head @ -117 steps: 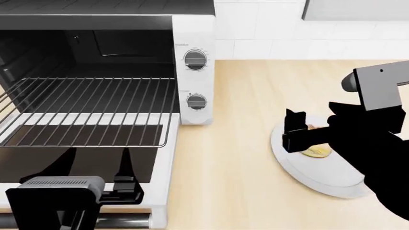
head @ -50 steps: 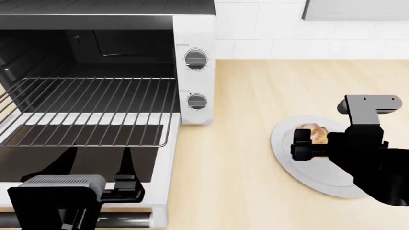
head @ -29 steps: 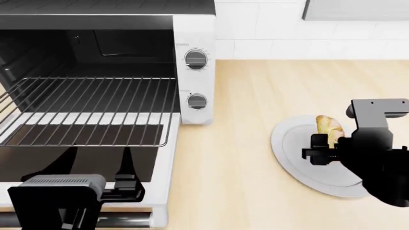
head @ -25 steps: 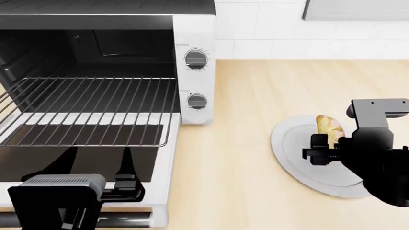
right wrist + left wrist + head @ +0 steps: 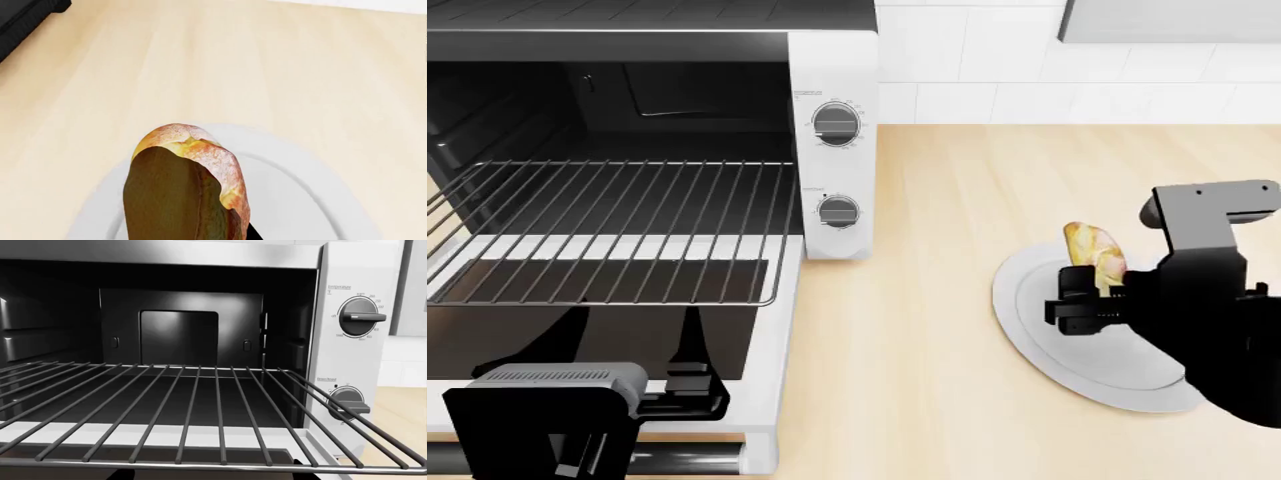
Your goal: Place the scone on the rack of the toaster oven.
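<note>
The right gripper [image 5: 1084, 290] is clamped on the lumpy golden-yellow scone [image 5: 1093, 256], held on edge above the round white plate [image 5: 1034, 330], and only the right wrist view shows its dark brown underside [image 5: 175, 200]. The left gripper [image 5: 687, 390] hangs low before the boxy white toaster oven [image 5: 834, 90]; whether its fingers are apart cannot be told, while its wrist view looks along the bare dark wire rack [image 5: 200, 410] into the black interior. Everything stands on a pale wooden counter [image 5: 961, 200] against a white tiled wall [image 5: 988, 60].
</note>
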`<state>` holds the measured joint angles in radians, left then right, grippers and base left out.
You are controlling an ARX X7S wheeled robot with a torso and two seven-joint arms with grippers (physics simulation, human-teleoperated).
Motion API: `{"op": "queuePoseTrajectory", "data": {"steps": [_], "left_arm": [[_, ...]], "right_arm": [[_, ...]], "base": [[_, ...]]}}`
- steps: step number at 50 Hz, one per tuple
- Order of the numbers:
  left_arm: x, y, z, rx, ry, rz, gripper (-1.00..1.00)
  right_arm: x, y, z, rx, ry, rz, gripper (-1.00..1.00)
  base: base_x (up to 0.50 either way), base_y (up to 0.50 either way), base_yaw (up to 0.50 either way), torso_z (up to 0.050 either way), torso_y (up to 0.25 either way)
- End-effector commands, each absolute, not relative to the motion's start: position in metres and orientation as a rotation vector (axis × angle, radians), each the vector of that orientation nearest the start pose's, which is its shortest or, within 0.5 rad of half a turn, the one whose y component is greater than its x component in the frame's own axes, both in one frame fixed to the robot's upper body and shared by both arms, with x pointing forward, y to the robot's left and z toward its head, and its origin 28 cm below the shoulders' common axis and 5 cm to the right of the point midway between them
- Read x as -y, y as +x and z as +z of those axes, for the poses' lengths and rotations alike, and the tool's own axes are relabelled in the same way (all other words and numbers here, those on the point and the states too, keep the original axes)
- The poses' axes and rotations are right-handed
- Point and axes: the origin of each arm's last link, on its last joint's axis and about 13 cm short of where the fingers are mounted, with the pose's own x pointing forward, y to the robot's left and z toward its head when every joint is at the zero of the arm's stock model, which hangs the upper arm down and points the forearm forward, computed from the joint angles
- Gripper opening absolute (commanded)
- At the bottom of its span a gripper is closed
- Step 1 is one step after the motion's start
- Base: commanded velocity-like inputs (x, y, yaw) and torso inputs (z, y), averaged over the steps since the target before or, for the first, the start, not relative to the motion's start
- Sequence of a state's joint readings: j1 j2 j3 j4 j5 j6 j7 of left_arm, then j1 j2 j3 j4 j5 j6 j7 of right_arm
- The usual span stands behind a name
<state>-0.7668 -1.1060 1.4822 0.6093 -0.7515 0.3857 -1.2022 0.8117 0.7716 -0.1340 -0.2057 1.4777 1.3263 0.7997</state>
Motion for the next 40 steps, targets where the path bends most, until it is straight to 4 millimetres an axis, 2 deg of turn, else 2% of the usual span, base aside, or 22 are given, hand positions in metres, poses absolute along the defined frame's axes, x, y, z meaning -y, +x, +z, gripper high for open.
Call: {"op": "queuePoseTrajectory", "data": {"steps": [1,6,15,20,30,33,40], "left_arm": [[-0.233,0.157,0.123,0.065,-0.005,0.016,1.00],[-0.233,0.157,0.123,0.065,-0.005,0.018,1.00],[-0.232,0.156,0.124,0.066,-0.004,0.018,1.00],[-0.231,0.155,0.124,0.066,-0.002,0.013,1.00],[-0.231,0.155,0.123,0.064,-0.003,0.012,1.00],[-0.231,0.155,0.124,0.065,-0.003,0.011,1.00],[-0.231,0.155,0.123,0.065,-0.004,0.010,1.00]], "right_arm": [[0.183,0.239,0.254,-0.423,-0.122,0.027,-1.00],[0.181,0.237,0.261,-0.397,-0.129,0.038,-1.00],[0.171,0.225,0.287,-0.341,-0.165,0.071,-1.00],[0.158,0.215,0.302,-0.294,-0.188,0.115,-1.00],[0.137,0.207,0.319,-0.274,-0.254,0.175,-1.00],[0.129,0.196,0.329,-0.273,-0.278,0.197,-1.00],[0.115,0.192,0.329,-0.264,-0.327,0.252,-1.00]], "base": [[0.00,0.00,0.00,0.000,0.000],[0.00,0.00,0.00,0.000,0.000],[0.00,0.00,0.00,0.000,0.000],[0.00,0.00,0.00,0.000,0.000],[0.00,0.00,0.00,0.000,0.000],[0.00,0.00,0.00,0.000,0.000],[0.00,0.00,0.00,0.000,0.000]]}}
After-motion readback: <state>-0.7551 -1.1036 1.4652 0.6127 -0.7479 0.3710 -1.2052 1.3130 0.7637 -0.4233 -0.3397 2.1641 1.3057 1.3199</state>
